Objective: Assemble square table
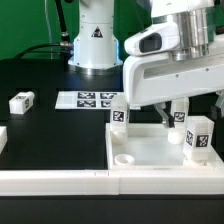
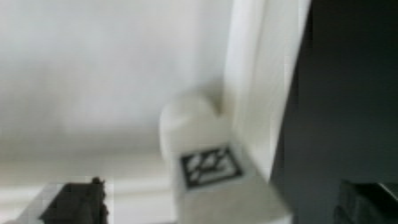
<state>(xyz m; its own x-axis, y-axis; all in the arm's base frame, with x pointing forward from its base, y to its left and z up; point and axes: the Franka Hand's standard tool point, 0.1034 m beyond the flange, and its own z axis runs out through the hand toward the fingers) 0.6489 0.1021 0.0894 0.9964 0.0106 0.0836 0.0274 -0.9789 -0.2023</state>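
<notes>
- Where it lies on the black table (image 1: pixel 40 135), at the exterior view's right, the white square tabletop (image 1: pixel 150 150) shows a raised rim; the frame cuts it off.
- The claw (image 2: pixel 222 203) stands spread, fingertips (image 2: pixel 75 200) blurred, flanking a tagged white leg (image 2: pixel 210 150) beside that rim.

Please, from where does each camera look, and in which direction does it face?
Exterior view: sits off the arm, low at the table's edge, facing the arm's base. It sees the tabletop, standing legs and the marker board. The pincer shows.
Wrist view: sits on the wrist, looking down onto the tabletop's rim and one tagged leg. Two dark fingertips show, wide apart.
Shared: the tabletop and, probably, that leg.
</notes>
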